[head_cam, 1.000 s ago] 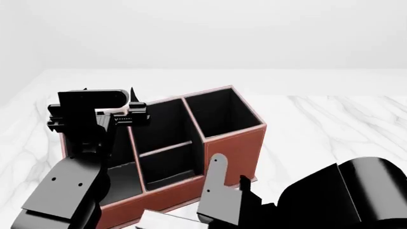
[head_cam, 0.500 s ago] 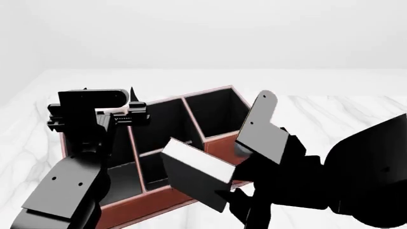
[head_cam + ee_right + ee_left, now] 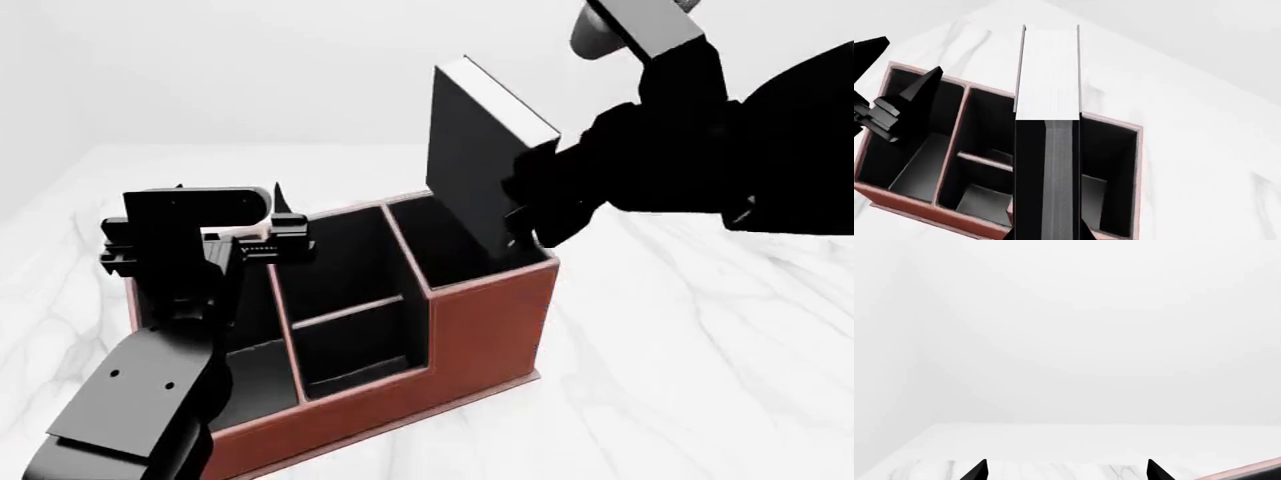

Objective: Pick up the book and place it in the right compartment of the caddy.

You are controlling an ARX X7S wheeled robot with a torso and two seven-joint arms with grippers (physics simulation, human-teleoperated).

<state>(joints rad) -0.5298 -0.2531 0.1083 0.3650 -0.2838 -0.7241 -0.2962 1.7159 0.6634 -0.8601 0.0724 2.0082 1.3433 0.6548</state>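
Black book (image 3: 478, 160) upright in the right gripper (image 3: 523, 205), clamped at its 3 o'clock edge, hanging over the caddy's (image 3: 487, 320) right compartment (image 3: 461, 240), left gripper (image 3: 274, 215) idle, fingers spread

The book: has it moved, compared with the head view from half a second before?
Yes. The book, held by the right gripper, has risen from in front of the caddy to upright above the right compartment.
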